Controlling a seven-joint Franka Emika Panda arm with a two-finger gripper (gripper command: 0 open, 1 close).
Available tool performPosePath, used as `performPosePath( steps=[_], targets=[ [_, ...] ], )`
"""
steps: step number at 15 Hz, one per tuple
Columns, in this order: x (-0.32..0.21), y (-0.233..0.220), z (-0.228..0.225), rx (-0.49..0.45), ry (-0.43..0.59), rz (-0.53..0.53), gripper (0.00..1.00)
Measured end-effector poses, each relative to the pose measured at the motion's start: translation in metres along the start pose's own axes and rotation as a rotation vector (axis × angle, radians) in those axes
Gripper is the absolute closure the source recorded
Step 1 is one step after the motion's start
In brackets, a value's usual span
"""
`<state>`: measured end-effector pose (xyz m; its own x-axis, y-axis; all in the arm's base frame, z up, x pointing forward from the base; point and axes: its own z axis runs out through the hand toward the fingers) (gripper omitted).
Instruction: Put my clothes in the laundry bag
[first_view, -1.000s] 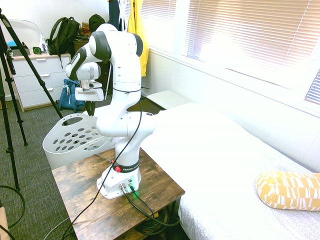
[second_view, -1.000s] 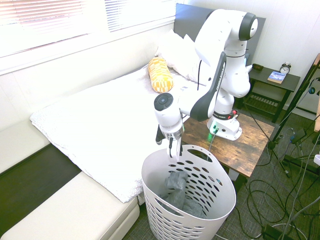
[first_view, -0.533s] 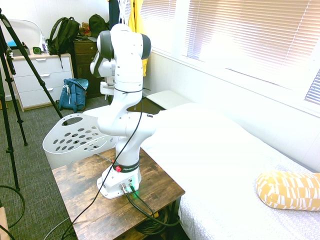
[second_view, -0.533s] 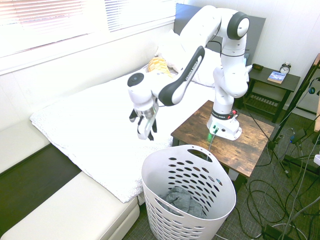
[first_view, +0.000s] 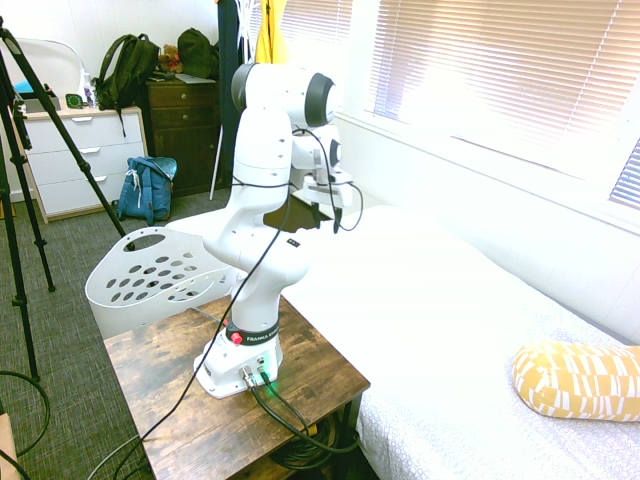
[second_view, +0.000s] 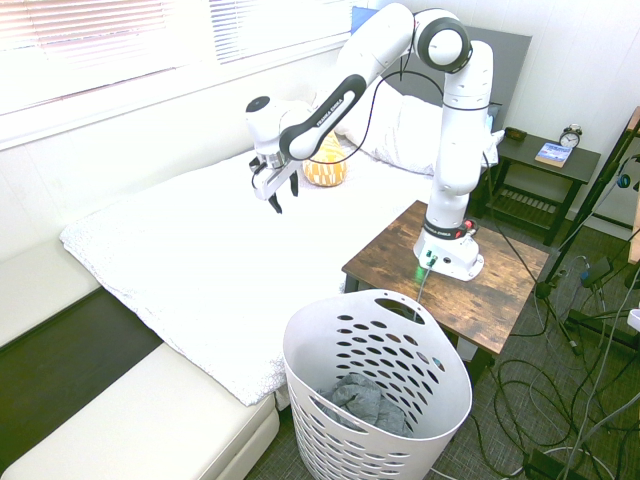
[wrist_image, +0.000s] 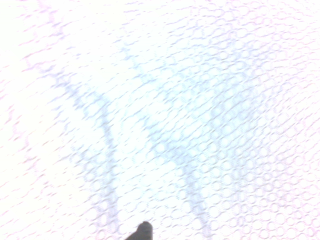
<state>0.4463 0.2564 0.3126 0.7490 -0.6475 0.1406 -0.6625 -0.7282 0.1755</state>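
Clothes (second_view: 365, 402) lie in the laundry bag (second_view: 440, 410), the spread, empty hand (second_view: 272, 188) over the bed (second_view: 190, 260); nothing seems left to fetch.

Windows: white blinds (first_view: 500, 70), bright daylight behind.
Bed: white textured cover (second_view: 190, 250), yellow patterned pillow (first_view: 580, 380).
Floor: dark grey carpet (first_view: 60, 330).
Furniture: white dresser (first_view: 70, 160), dark drawers (first_view: 190, 110), wooden side table (second_view: 500, 290).
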Motion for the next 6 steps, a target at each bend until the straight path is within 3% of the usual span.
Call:
performPosePath(
  steps=[6],
  targets=[
    [0.152,0.106,0.026,-0.012,-0.010,0.130,0.00]
  ],
)
